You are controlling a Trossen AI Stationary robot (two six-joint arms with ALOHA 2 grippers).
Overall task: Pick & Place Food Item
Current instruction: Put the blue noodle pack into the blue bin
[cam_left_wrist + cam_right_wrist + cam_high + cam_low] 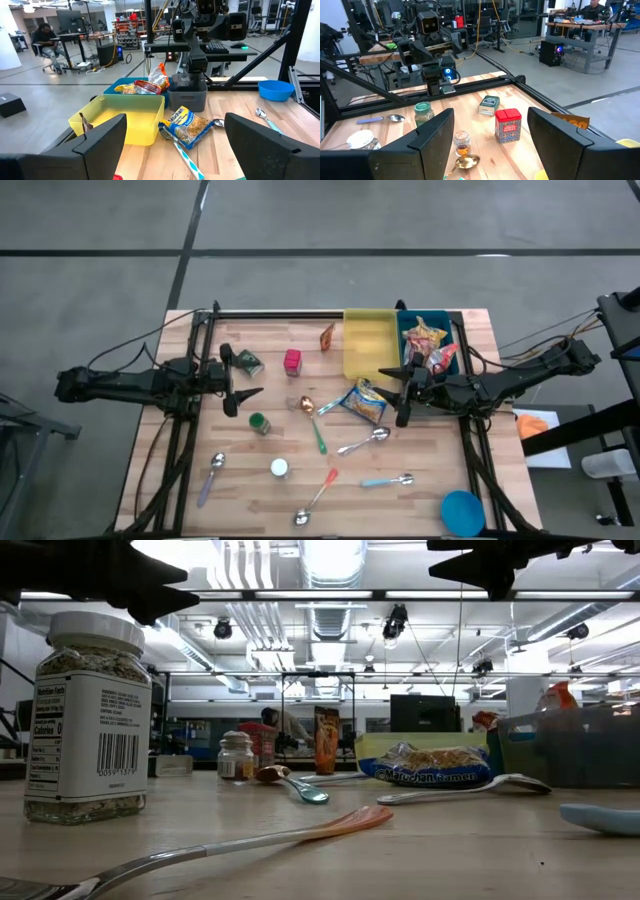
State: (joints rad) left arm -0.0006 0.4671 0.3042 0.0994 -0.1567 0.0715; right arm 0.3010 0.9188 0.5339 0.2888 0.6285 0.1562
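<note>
My right gripper [398,392] hangs right of centre in the high view, fingers spread and empty, just beside the ramen packet [365,401]. The packet lies flat at centre-right, its long axis slanting from upper left to lower right. In the low view its blue label reads "ramen". My left gripper [238,383] waits wide open at centre-left.

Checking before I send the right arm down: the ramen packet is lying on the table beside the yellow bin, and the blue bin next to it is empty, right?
Not quite. The ramen packet does lie on the table beside the yellow bin, but the blue bin is not empty: the high view shows snack packets already in it.
</note>
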